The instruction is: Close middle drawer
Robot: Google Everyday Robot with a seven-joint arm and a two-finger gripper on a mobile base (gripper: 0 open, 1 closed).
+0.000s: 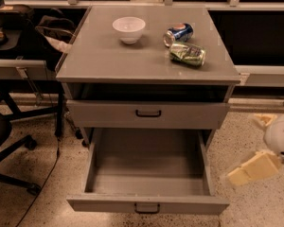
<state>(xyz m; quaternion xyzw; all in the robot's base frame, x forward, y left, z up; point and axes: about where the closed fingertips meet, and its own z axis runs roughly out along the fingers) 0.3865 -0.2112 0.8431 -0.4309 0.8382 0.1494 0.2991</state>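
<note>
We see two fingers point(250, 168) on the gripper point(244, 148) – blunt, cream-coloured wedges with a matt, rubbery look – and they stand well apart, holding nothing. One points down and left over the floor; the other, shorter in view, sits higher beside the rounded white wrist housing point(281, 138) at the right edge of the picture. Under them lies a speckled, terrazzo-like floor point(255, 207).

To the left of the fingers, and clear of them, is the middle drawer point(99, 203). It is pulled far out of the cabinet: a wide, deep tray of smooth grey metal with a low flat front and one small dark loop handle point(146, 207) at its centre. The lower finger hangs near the drawer's front right corner, a little outside it and not touching it.

Above it we count one more drawer, the top drawer point(189, 115), taller in the front, with its own dark loop handle point(148, 113) and a dark gap over it.

On the flat grey cabinet top point(109, 60) we count three things: one round white bowl point(128, 29), upright, and two cans on their sides – a blue can point(178, 34) and a dented green can point(187, 54) just in front of it.

At far left stands a black office chair base point(9, 145), with one thin dark cable point(42, 183) trailing over the floor.
</note>
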